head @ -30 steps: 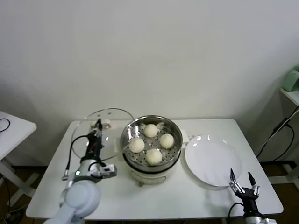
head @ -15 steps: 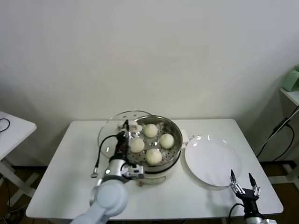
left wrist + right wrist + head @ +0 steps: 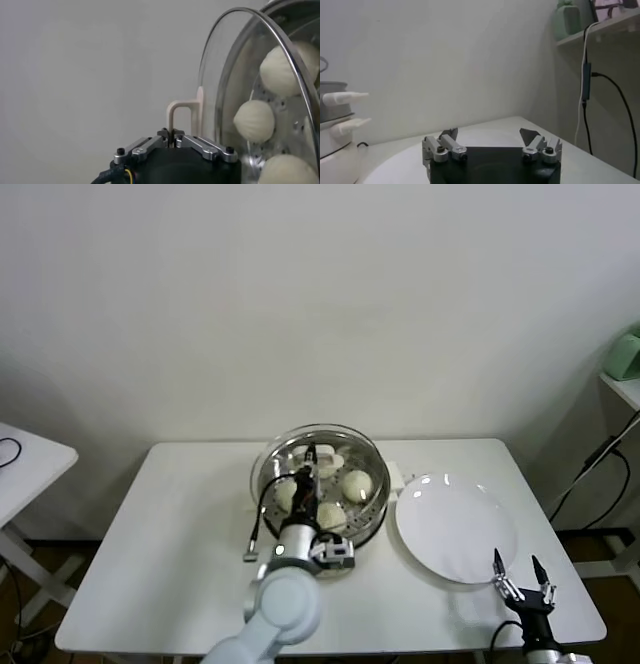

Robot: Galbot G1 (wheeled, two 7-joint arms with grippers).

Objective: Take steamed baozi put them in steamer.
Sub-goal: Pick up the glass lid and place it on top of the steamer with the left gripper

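Note:
Several off-white baozi (image 3: 357,483) lie on the perforated tray inside the steel steamer (image 3: 383,487) at the table's middle. They also show in the left wrist view (image 3: 254,120) through the glass. My left gripper (image 3: 311,452) is shut on the cream handle (image 3: 182,107) of the round glass lid (image 3: 320,430) and holds the lid over the steamer. In the left wrist view the left gripper (image 3: 171,133) pinches the handle's thin leg, with the lid (image 3: 220,85) just beyond. I cannot tell if the lid touches the steamer's rim. My right gripper (image 3: 521,569) is open and empty near the table's front right corner.
A flat white plate (image 3: 455,529) lies empty to the right of the steamer, just beyond the right gripper (image 3: 490,134), and shows in the right wrist view (image 3: 400,162). A white side table (image 3: 20,459) stands far left. A shelf (image 3: 625,384) stands far right.
My left gripper has carried the glass lid rightward from the table's left side to over the steamer. The right arm has not moved.

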